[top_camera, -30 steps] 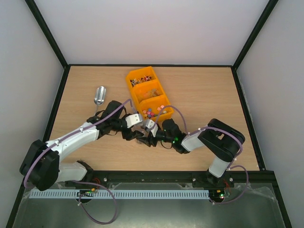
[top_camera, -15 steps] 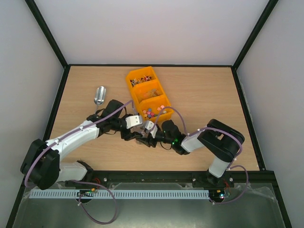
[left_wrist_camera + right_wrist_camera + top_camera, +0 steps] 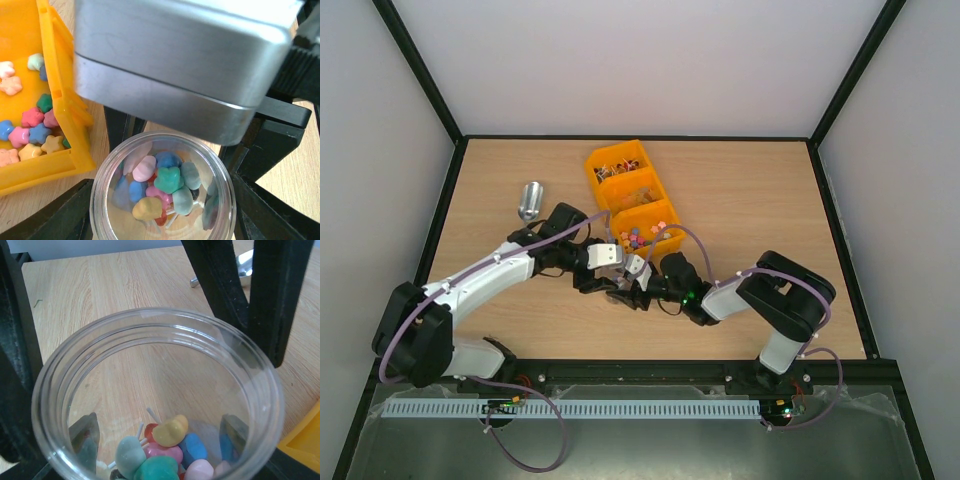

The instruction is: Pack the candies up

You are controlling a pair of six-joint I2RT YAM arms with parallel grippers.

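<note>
The right gripper [image 3: 157,440] pinches a clear jar [image 3: 102,185] below its rim; its grey pads [image 3: 85,440] show through the glass, flat on the wall at 9 and 3 o'clock; the left gripper [image 3: 162,205] straddles the same jar from the opposite side, its black fingers just beside the glass, and I cannot tell whether they press or stand a little spread; a silver housing [image 3: 175,65], probably the right arm's, hangs above the jar mouth in the left wrist view.

The candies [image 3: 167,180] lie in a small heap at the jar's bottom, pink, blue, teal and yellow; more of them [image 3: 30,130] sit in the near compartment of the orange bin [image 3: 65,100], just beside the jar.

This looks like a handover or a two-handed steadying of the jar; to do it well, one gripper should be firm on the glass before the other lets go, the jar kept upright with its mouth level, since it is open and smooth.

Room is tight at 12 to 1 o'clock, where the bin's corner is close; the scoop [image 3: 530,200] lies at 10 o'clock, apart; the desk [image 3: 750,200] is open toward 6 o'clock until the black front rail; the arms' own elbows crowd 8 and 4 o'clock.
</note>
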